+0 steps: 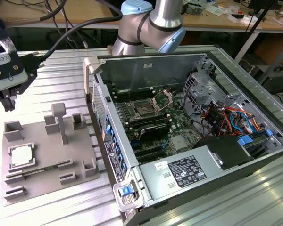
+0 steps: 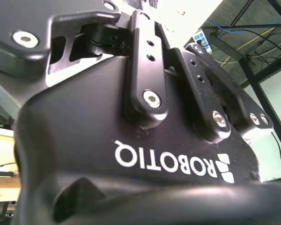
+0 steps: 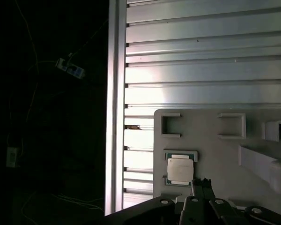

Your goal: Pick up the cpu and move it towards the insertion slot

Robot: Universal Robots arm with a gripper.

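Ribbed metal worktop [image 1: 61, 61] carries a grey tray [image 1: 80, 155] holding the cpu [image 1: 21, 156]. Above it hangs the tool [image 1: 8, 101], tips together and empty, well apart from the insertion slot [image 1: 144, 110].

You see cpu [image 1: 22, 156]: silvery-white top, thin pale rim. Tray [image 1: 35, 135] under it: plain matte grey. Your gripper [image 1: 8, 102]: black, white lettering on body. Arm [image 1: 151, 23]: silver, pale blue caps. Insertion slot [image 1: 144, 109]: dark centre, shiny silver frame. Board [image 1: 179, 126] around it: green. Table [image 1: 61, 61]: silver, ribbed stripes. Case cables [image 1: 228, 115]: red, blue, orange.
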